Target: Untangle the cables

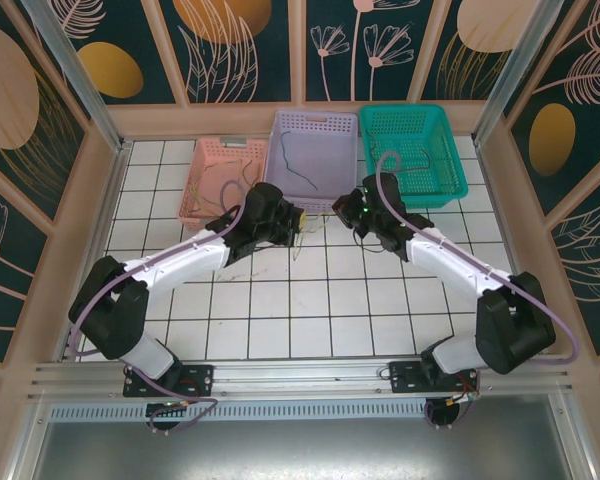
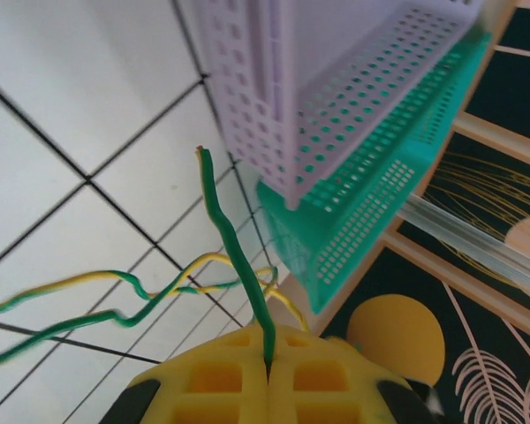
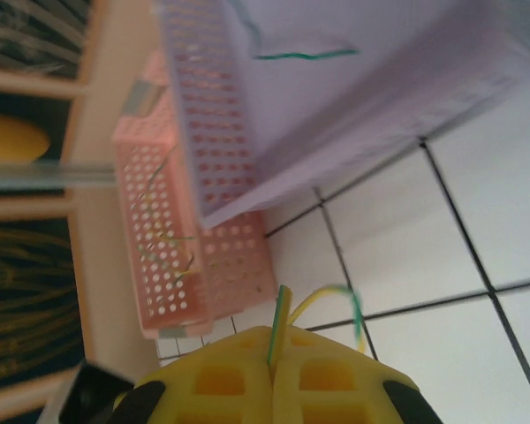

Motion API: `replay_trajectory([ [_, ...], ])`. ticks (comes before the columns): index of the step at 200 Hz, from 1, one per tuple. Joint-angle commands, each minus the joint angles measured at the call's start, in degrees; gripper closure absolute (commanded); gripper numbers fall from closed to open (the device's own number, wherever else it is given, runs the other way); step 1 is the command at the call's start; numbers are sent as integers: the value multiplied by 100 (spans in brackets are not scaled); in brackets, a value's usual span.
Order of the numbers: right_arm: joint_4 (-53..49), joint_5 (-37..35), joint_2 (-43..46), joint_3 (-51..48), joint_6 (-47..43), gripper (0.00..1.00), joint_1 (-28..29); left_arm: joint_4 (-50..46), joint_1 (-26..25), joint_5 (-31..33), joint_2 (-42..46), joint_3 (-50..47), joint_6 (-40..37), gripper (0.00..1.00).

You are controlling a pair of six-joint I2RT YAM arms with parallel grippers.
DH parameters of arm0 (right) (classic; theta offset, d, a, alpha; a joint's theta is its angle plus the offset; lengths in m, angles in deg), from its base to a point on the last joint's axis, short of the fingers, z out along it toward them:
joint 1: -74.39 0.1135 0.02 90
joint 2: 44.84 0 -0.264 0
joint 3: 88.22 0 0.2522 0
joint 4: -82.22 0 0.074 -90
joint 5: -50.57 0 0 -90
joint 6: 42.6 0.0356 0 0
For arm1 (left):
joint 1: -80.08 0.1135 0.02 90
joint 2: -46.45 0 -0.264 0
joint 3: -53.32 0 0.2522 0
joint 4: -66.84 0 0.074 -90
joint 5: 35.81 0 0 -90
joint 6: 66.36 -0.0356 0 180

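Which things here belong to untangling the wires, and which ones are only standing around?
For the job: green wire, pinched in the left fingers; yellow-green wire, pinched in the right fingers; twisted yellow and green wires beside the green one.
Standing around: pink basket, lilac basket, green basket.

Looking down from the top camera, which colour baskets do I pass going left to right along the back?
pink basket → lilac basket → green basket
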Motion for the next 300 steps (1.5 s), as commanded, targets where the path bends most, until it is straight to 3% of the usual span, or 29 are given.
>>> replay_trajectory([
  [1,-45,-31,272,155,-1430,100,351,-71,132,-158,-246,442,-407,100],
  [61,-136,169,573,-13,-2308,100,1089,-321,692,-234,-576,1272,-829,100],
  [99,-477,30,728,42,-3625,100,1780,-698,1136,-551,-1095,2214,-1314,100],
  [134,-884,-873,713,-155,-4999,100,2676,-1273,1550,-926,-1713,3452,-1859,100],
  [220,-1344,-3348,419,-728,-7162,100,4726,-3144,2468,-1195,-3245,6951,-3141,100],
  [267,-1455,-3594,452,-947,-7552,100,4957,-3020,2793,-1122,-3380,7265,-3619,100],
  [300,-1431,-3526,764,-1120,-7539,100,5059,-2680,3064,-578,-3325,7463,-4408,100],
])
